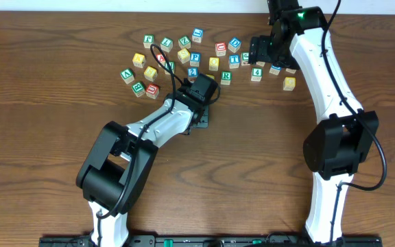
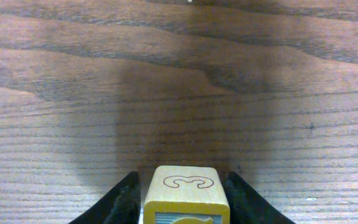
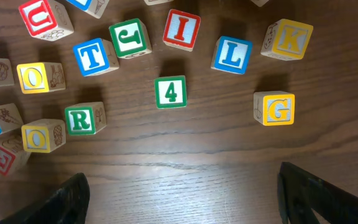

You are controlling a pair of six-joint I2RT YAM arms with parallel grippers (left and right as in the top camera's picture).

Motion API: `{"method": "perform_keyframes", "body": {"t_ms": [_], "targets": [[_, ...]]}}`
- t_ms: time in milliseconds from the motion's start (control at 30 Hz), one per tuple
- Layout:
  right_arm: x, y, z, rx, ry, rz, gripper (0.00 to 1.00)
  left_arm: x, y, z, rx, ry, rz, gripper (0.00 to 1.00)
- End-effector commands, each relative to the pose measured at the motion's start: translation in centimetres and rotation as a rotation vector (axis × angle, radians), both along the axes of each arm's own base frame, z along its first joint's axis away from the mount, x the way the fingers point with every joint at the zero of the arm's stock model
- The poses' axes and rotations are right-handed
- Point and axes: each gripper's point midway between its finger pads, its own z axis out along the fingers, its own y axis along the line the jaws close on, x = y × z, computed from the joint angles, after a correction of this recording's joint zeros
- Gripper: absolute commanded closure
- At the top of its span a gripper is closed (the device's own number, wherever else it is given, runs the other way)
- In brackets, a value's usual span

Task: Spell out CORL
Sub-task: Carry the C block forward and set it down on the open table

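**Both grippers and the lettered blocks, seen from the wrist views.** The left gripper stands around a pale-yellow block, which rests on the table between the two black fingers, one along each side face. Whether they press on it or stand just clear cannot be told. The block is a wooden cube with rounded edges. Its matte yellow top bears a thin outlined glyph that reads as a 3 lying on its side. Ahead of it lies bare tabletop, smooth dark-brown wood grain with a wavy figure.

The right gripper hangs at the scattered pile with its jaws spread wide over bare wood, holding nothing. Beyond its fingertips, and apart from them, lies the R block, a white face with a green letter. An O block, yellow-framed, lies just to its left in that view. The L block, blue-framed, lies farther off. Other lettered and numbered blocks are scattered around them.
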Motion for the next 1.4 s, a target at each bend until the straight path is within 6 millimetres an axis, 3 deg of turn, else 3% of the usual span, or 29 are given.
{"method": "perform_keyframes", "body": {"t_ms": [0,433,733,1367], "targets": [[-0.2,-0.1,0.8,-0.006,-0.014,0.011,0.08,-0.3,0.4,-0.7,0.028,0.011,-0.006,0.53],[-0.2,-0.1,0.8,-0.006,-0.013,0.011,0.08,-0.9,-0.3,-0.9,-0.026,0.046,0.021,0.53],[-0.2,-0.1,0.8,-0.006,-0.013,0.011,0.08,-1.2,0.0,-1.0,-0.037,0.062,0.087,0.59],[-0.3,-0.1,0.8,-0.007,-0.010,0.011,0.08,-2.0,-0.4,-1.2,-0.084,0.104,0.162,0.59]]}}
